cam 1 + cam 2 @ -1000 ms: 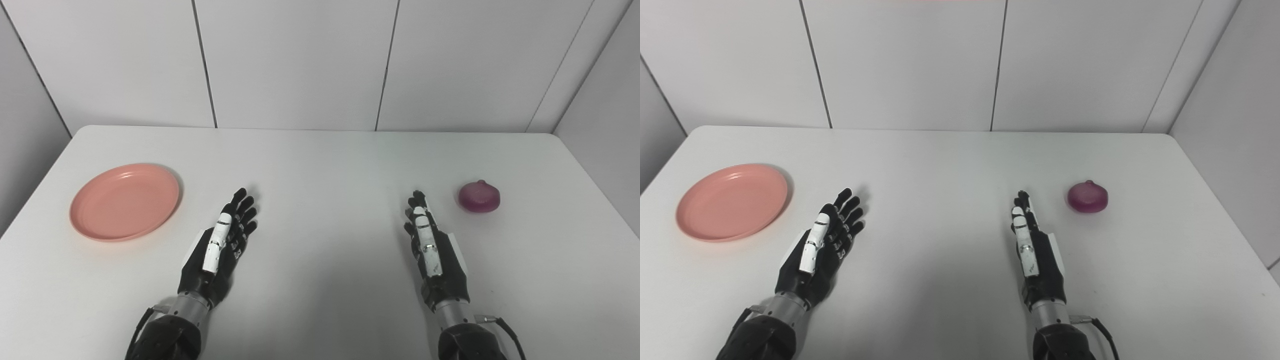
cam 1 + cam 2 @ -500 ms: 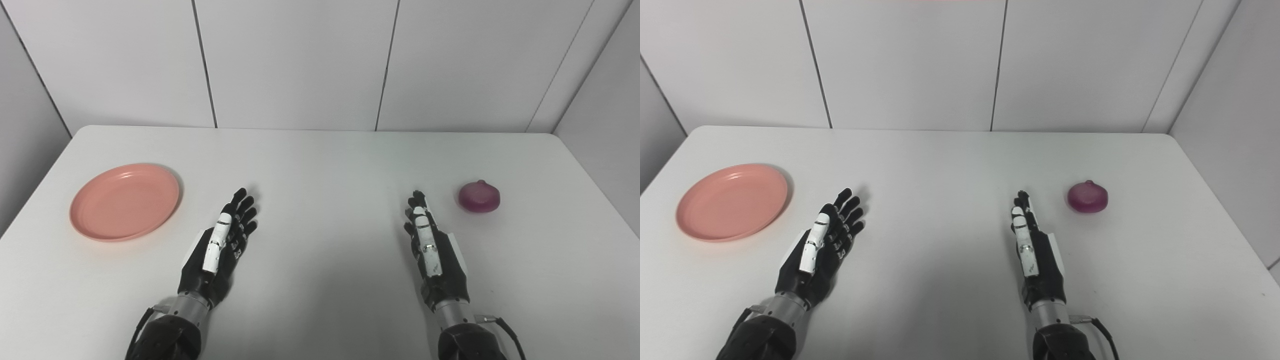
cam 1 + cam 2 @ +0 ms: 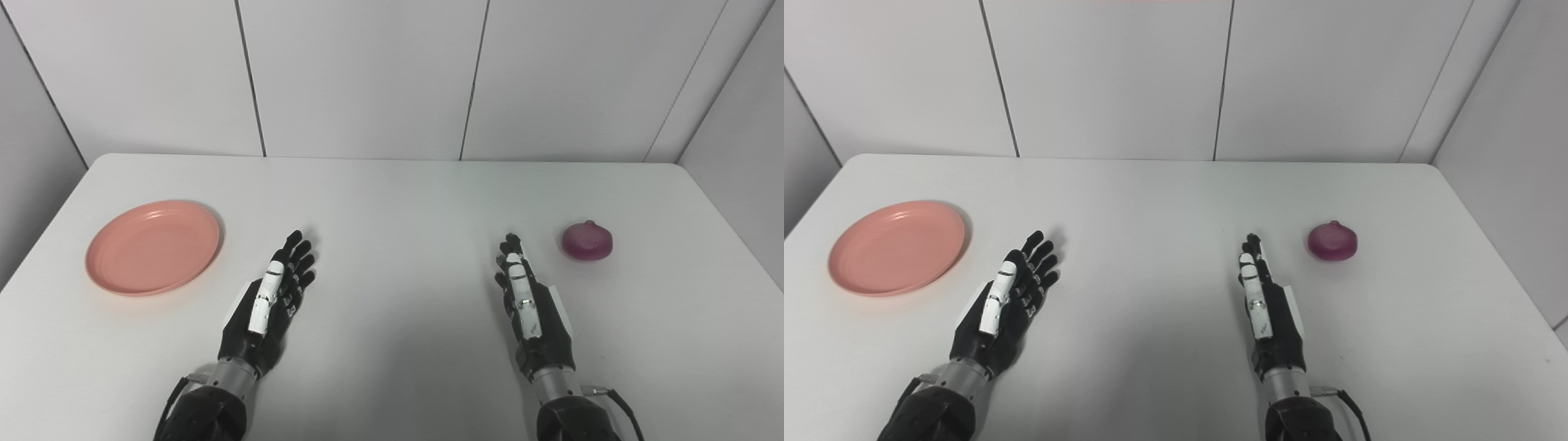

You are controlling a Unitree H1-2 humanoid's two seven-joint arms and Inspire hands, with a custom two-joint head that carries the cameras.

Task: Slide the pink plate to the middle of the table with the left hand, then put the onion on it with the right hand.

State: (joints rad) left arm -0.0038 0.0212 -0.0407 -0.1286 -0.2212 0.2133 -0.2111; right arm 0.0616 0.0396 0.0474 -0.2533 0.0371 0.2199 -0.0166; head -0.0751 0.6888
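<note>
Sliding has not begun: the worktop (image 3: pixel 392 202) carries the pink plate (image 3: pixel 153 247) at its left side and the onion (image 3: pixel 587 241) at its right; the left hand (image 3: pixel 269 303) should press the plate's rim and push steadily toward centre; both it and the right hand (image 3: pixel 531 306) lie empty, fingers (image 3: pixel 294 254) extended.
</note>
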